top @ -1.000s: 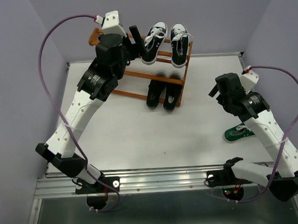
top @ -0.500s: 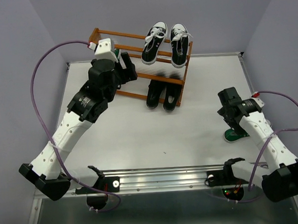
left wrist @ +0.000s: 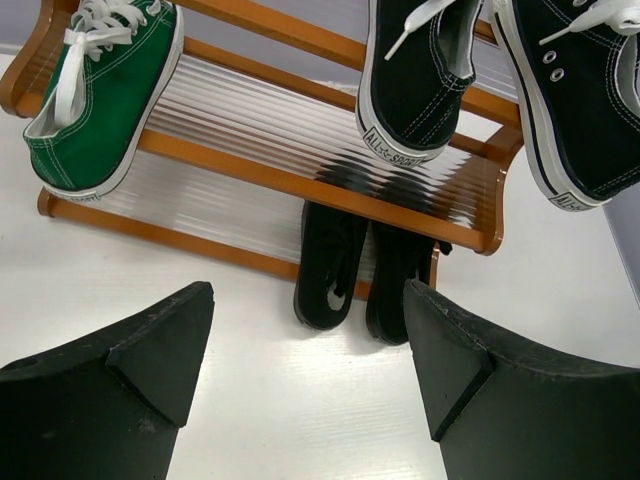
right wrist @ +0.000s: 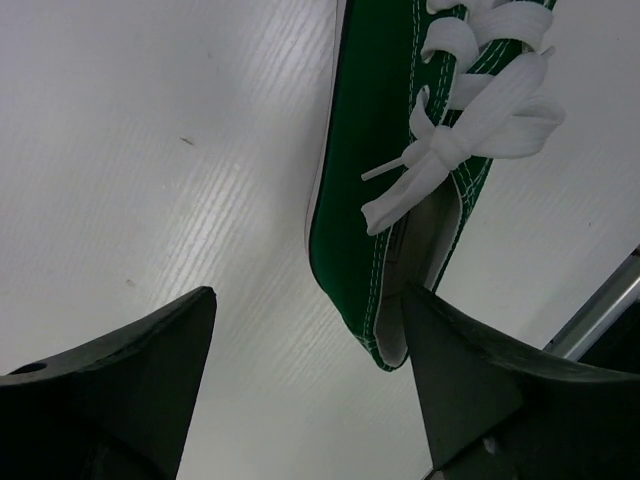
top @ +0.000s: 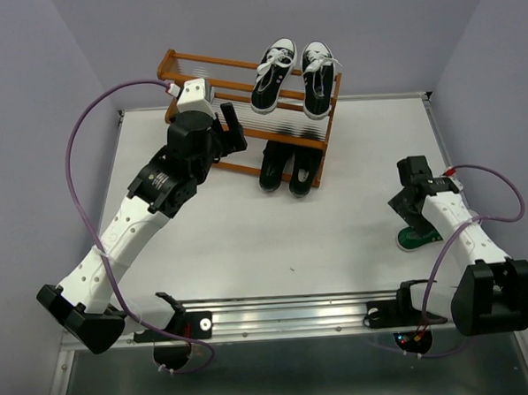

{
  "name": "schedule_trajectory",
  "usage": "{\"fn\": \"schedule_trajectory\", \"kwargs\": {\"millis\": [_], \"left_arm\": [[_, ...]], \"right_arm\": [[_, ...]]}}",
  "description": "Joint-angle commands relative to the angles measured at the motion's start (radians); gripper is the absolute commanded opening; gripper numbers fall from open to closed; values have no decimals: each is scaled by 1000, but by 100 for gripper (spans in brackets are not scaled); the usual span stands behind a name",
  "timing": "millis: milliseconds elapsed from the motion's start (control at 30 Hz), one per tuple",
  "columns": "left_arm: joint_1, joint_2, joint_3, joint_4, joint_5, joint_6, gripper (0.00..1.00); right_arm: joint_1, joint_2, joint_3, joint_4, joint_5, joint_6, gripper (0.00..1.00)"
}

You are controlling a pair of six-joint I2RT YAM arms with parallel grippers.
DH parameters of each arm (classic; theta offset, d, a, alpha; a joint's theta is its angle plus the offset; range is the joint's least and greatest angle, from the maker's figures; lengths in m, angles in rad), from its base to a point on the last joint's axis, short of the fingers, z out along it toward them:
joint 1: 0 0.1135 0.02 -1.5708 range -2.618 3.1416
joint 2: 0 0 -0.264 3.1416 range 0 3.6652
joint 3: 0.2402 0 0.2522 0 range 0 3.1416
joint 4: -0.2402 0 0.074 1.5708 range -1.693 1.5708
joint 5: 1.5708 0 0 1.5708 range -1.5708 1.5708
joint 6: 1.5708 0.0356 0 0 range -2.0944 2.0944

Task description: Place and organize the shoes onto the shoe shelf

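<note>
Left wrist alone: shelved green sneaker (left wrist: 100, 95)

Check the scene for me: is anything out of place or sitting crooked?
One green sneaker lies on the table by the open right gripper, off the shoe shelf. Its mate sits alone at the middle tier's left end. The black laced sneakers are angled, with their heels overhanging the upper tier's front rail.

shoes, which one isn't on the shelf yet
The green sneaker lying on the table beneath the right gripper; the other five, including its green mate, sit on the shelf.
</note>
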Motion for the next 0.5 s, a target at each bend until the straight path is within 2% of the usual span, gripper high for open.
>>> {"fn": "schedule_trajectory", "kwargs": {"millis": [0, 33, 133, 233, 367, 467], "left_arm": [[1, -28, -12, 43, -10, -3, 87], [1, -26, -12, 44, -7, -1, 87], [1, -22, -12, 49, -10, 1, 86], [1, -20, -15, 49, -16, 5, 86], [1, -22, -17, 52, -25, 4, 86], [1, -22, -12, 53, -33, 5, 86]], "right_arm": [[-9, 4, -54, 86, -41, -12, 76], [-9, 3, -63, 99, -47, -9, 67], [-9, -2, -75, 115, -46, -12, 53], [-9, 9, -71, 121, -37, -30, 28], [-9, -5, -68, 144, -56, -53, 1], [-9, -20, -62, 200, -110, -88, 1]]}}
